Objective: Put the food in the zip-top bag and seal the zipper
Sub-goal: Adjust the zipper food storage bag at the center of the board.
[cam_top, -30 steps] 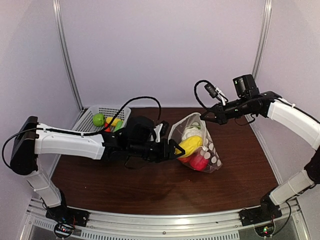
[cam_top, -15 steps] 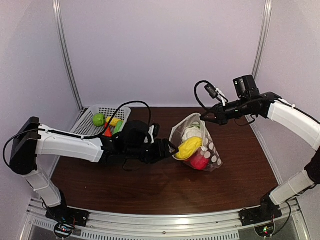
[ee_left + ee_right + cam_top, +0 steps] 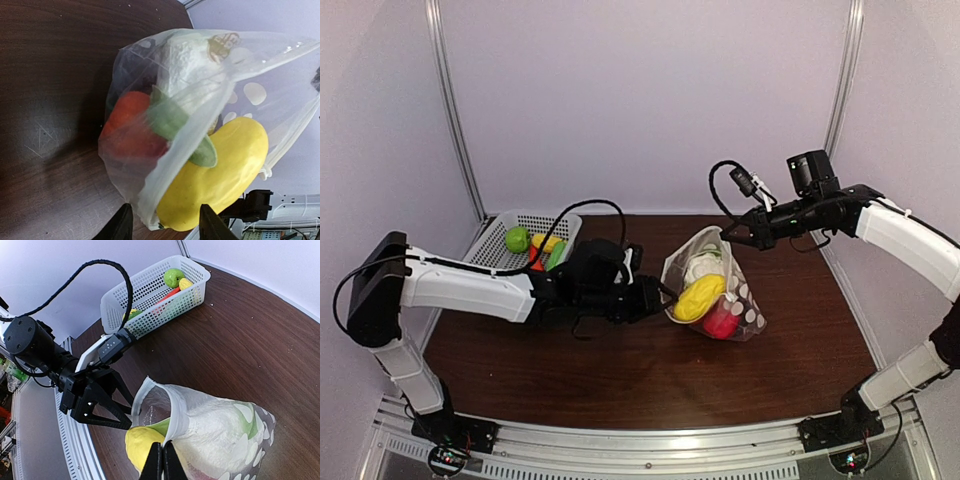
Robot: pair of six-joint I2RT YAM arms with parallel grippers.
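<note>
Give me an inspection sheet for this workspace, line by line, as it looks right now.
Surface: dark wood table, fine scratches.
Job's things: zip-top bag mouth open, unsealed; yellow toy fruit poking out; red piece and white piece inside; green toy fruit and others in white mesh basket.
Clutter: nothing seen.
Grippers: left gripper jaws open at bag mouth; right gripper shut on bag rim.
Cables: black cable loops over left arm; second cable at right wrist.
Surroundings: pale walls, metal posts.
</note>
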